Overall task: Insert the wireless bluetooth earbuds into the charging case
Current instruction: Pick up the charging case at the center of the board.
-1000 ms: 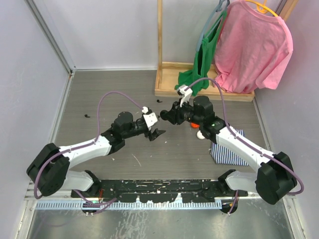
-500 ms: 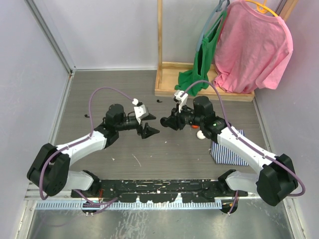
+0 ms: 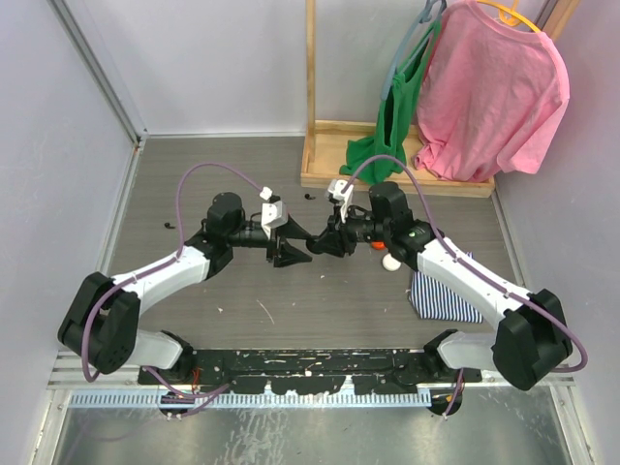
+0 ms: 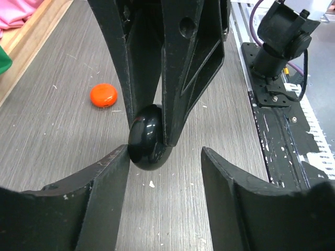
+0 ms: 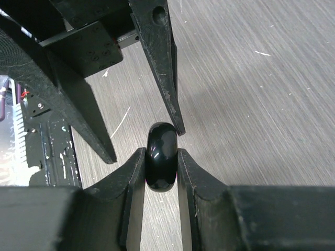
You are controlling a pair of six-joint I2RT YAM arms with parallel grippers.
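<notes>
From above, left gripper [image 3: 296,245] and right gripper [image 3: 318,244] meet tip to tip, earbuds too small to find; the left wrist shows its jaws apart either side of a glossy black round plastic case [image 4: 148,140]; the right wrist shows jaws pinching it, insertion seemingly unstarted.

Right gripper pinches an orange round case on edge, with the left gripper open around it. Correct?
Not quite: the right gripper holds a black case, not an orange one, as the right wrist view shows. The orange case lies apart on the table, seen in the left wrist view. The left gripper is open around the black case.
</notes>
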